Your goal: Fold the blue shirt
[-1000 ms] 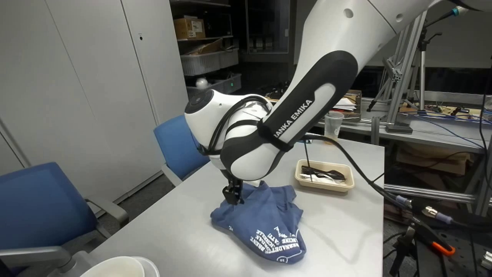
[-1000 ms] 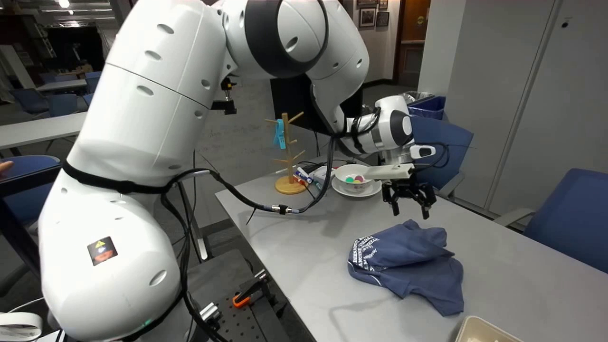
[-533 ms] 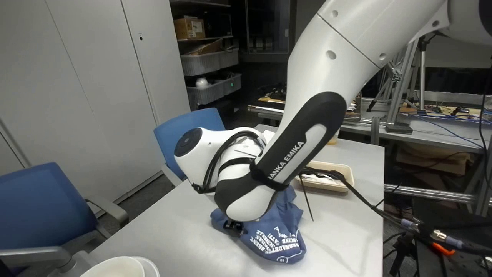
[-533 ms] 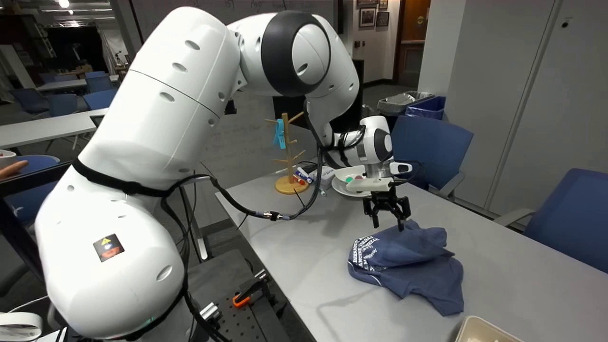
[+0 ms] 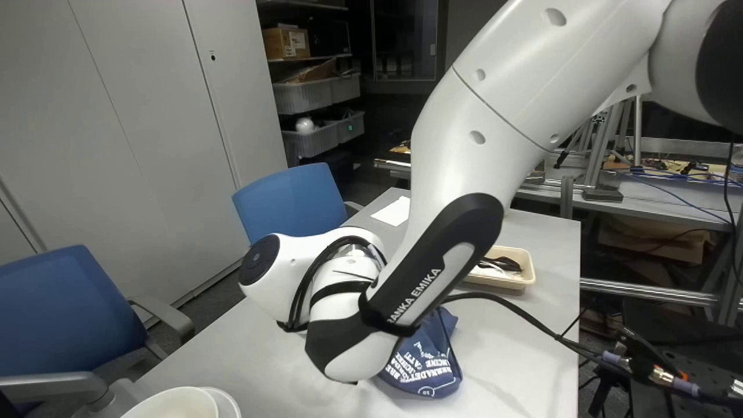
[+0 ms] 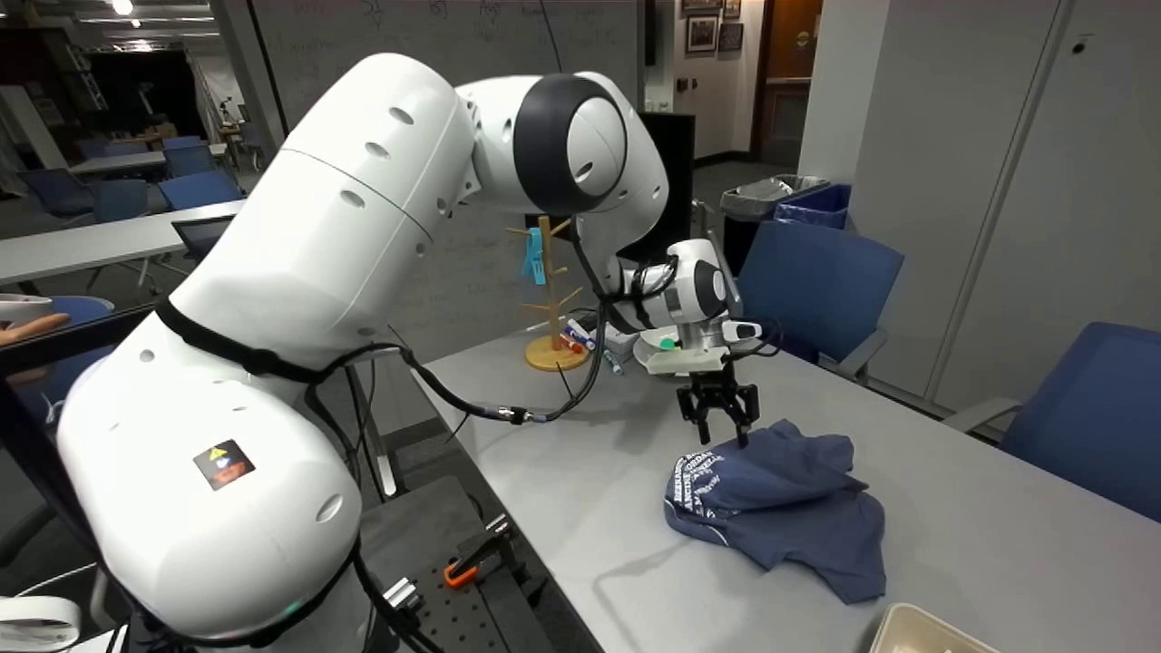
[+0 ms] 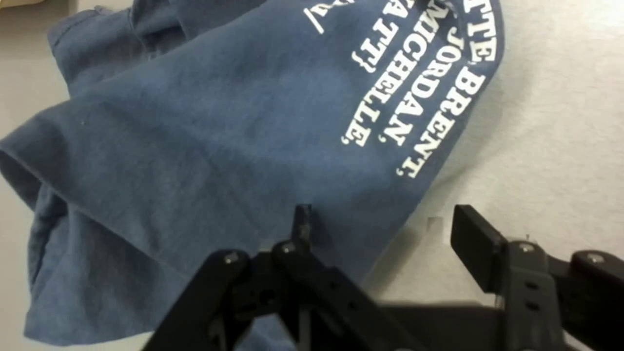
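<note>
Loosely crumpled, the blue shirt [image 7: 234, 136] lies on the table [image 6: 980, 508], its navy-blue cloth gathered into soft ridges and doubled over itself in places. White capitals run slantwise near one edge; in the wrist view MICHELLE, JORDAN and BRENT can be read among them. On the opposite side a turned edge shows another layer beneath, and one corner fans out towards the cream tray [image 5: 505, 284]. In an exterior view the white arm [image 5: 458, 159] hides much of the shirt. The gripper [image 6: 724, 441] hangs at the shirt's edge with its jaws spread: in the wrist view one finger [image 7: 303, 226] stands over the cloth, the other finger [image 7: 475, 248] over bare tabletop. Whether a fingertip touches the fabric I cannot tell.

Underneath, the tabletop is pale grey, smooth and faintly shiny. The tray holds dark and white things too jumbled to name. A white bowl [image 5: 174, 400] sits on a plate [image 5: 230, 403], and nearby stands a wooden peg rack [image 6: 549, 299] with a light-blue clip [image 6: 534, 257] and marker pens [image 6: 580, 333] at its foot. Blue chairs [image 5: 64, 307] with grey arms line one side of the table, tall pale cabinets [image 5: 133, 116] behind them. Further off are shelves [image 5: 331, 56] with plastic baskets [image 5: 307, 96], a whiteboard [image 6: 472, 36] with faint writing, and waste bins [image 6: 816, 209] with liners.
</note>
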Available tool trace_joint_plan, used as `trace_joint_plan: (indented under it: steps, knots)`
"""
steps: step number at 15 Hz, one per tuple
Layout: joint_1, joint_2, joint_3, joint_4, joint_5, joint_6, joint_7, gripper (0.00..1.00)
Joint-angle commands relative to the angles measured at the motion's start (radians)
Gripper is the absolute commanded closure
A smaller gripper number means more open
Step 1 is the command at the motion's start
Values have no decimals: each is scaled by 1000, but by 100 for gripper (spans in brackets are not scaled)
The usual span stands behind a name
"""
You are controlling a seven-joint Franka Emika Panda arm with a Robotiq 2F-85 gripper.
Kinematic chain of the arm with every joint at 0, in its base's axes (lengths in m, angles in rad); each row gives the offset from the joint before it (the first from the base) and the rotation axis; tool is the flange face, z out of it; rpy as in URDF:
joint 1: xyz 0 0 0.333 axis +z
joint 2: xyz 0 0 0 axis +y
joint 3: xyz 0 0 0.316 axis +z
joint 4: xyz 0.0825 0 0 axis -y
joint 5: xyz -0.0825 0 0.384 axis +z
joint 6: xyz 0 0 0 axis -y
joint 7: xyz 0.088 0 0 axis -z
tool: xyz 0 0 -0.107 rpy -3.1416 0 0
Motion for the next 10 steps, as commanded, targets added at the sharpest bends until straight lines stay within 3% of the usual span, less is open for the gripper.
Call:
trace_joint_plan:
  steps: [1, 7, 10]
  knots:
    - [38, 63, -34, 93, -22, -47, 31, 50]
    - [55, 88, -64, 139, -36, -54, 54, 98]
    - [56, 91, -70, 149, -32, -60, 60, 100]
